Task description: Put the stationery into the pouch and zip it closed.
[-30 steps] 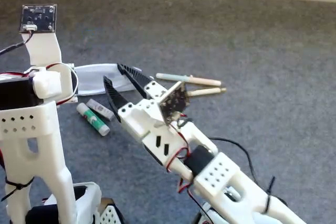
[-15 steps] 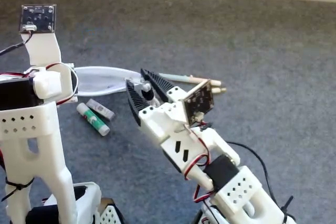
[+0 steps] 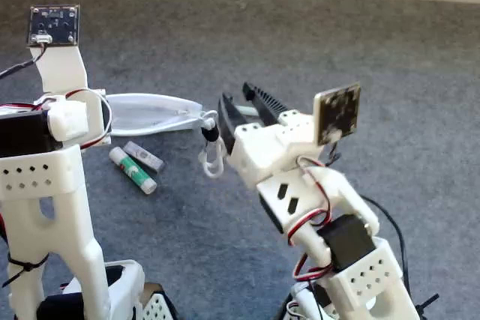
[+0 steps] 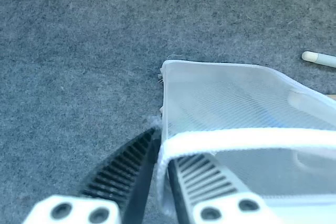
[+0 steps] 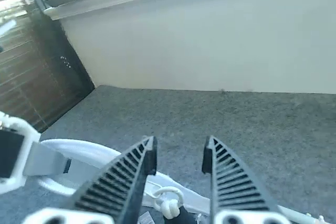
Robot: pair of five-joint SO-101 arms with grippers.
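pouch [image 4: 236, 103]: white mesh, lying on the grey table surface [image 3: 375, 65] between the two arms, one end raised, mouth apparently partly open.
left gripper [image 4: 163, 150]: jaws closed on the pouch's bound rim, which is pinched between the ribbed fingers. judged to be an anchoring hold, so the pouch neither slides nor collapses while the other arm works.
right gripper [image 3: 234, 94]: jaws apart, nothing between them. it points nearly level past the opposite end of the pouch, to the right of the zip pull.
zip pull [image 5: 169, 202]: white cord loop on a dark tab, at the pouch end nearest the right gripper. it is hanging free and not gripped.
glue stick [image 3: 133, 171]: green and white, flat on the table just beside the pouch, outside it, near the left arm's base.
second stick [image 3: 143, 155]: small, grey-white, between the glue stick and the pouch, also outside.
pen [image 4: 319, 58]: pale end on the table beyond the pouch, outside.
pale shape [image 4: 310, 103]: shows through the mesh. cannot tell whether it lies inside or behind.
stage, judged: loading incomplete, since at least three items are loose. zipping would be premature.
risk, judged: a tug on the pull could draw the thin rim out of the left jaws.
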